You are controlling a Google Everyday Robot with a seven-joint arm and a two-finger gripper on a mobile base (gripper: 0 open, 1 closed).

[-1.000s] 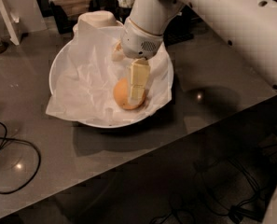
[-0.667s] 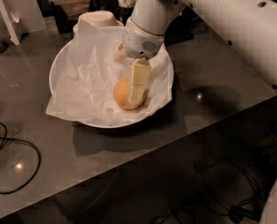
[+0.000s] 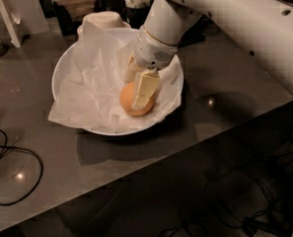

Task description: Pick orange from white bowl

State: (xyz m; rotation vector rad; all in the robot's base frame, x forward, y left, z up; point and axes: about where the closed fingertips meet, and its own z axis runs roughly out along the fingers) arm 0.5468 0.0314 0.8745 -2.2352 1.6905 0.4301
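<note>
The orange [image 3: 128, 104] lies in the right half of the white bowl [image 3: 62, 69], on its crinkled white paper lining [image 3: 89, 90]. My gripper [image 3: 134, 94] reaches down into the bowl from the upper right. One cream finger [image 3: 144, 89] lies across the front right of the orange and the other finger [image 3: 130, 71] stands behind it at the left. The fingers do not yet press on the orange from both sides. The orange still rests on the paper. My white arm hides the bowl's far right rim.
A smaller cream cup-like bowl [image 3: 102, 19] stands just behind the white bowl. A black cable [image 3: 18, 157] loops on the grey table at the left. A white stand [image 3: 8, 19] is at the far left. The table's front edge runs diagonally at the lower right.
</note>
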